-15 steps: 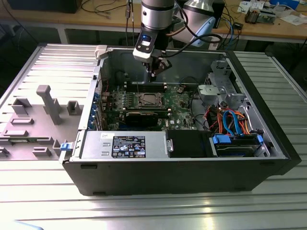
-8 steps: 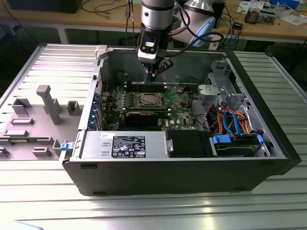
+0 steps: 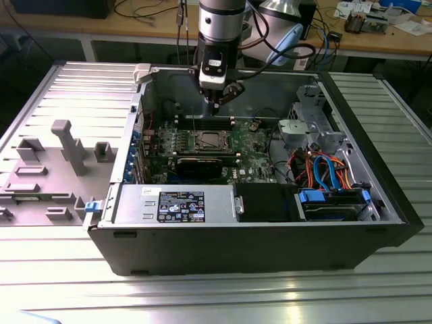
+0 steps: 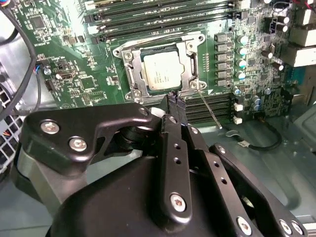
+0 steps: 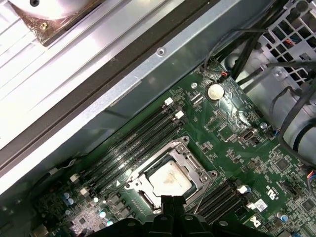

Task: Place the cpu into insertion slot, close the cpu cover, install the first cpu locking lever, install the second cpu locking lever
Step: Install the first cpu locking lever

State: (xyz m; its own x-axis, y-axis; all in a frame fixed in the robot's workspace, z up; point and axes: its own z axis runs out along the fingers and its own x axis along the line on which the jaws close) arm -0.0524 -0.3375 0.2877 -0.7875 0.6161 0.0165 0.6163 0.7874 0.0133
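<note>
**Chip seated, cover down, one lever standing free**

We see the arm reaching down into the open computer case [image 3: 223, 251], which lies on a ribbed metal table [image 3: 202, 297]. The gripper [image 3: 217, 101] hangs over the green board [image 3: 260, 145], close to the case's far wall. Its fingers [image 4: 170, 133] are pressed together with no gap that we can make out, and they have hold of nothing.

The chip [image 4: 165, 70] sits in the socket [image 4: 123, 53] with its silver top facing up. The cover [image 4: 132, 74] lies flat over it and frames its edges. In both wrist views the gripper's tips line up with one edge of the socket. In the exterior view they are apart from it, higher up.

One thin lever [image 4: 210, 111] sticks out at a slant from a corner of the socket and crosses the black memory slots on that side. A second thin lever [image 4: 158, 39] runs along the opposite edge, next to the other memory slots [image 4: 148, 17]. We cannot tell whether it is hooked down.

A grey power box [image 3: 172, 204] fills the near side of the case. Orange and blue cables [image 3: 324, 169] bunch on the exterior view's right. Grey plastic blocks [image 3: 67, 145] stand on the table on the exterior view's left.
</note>
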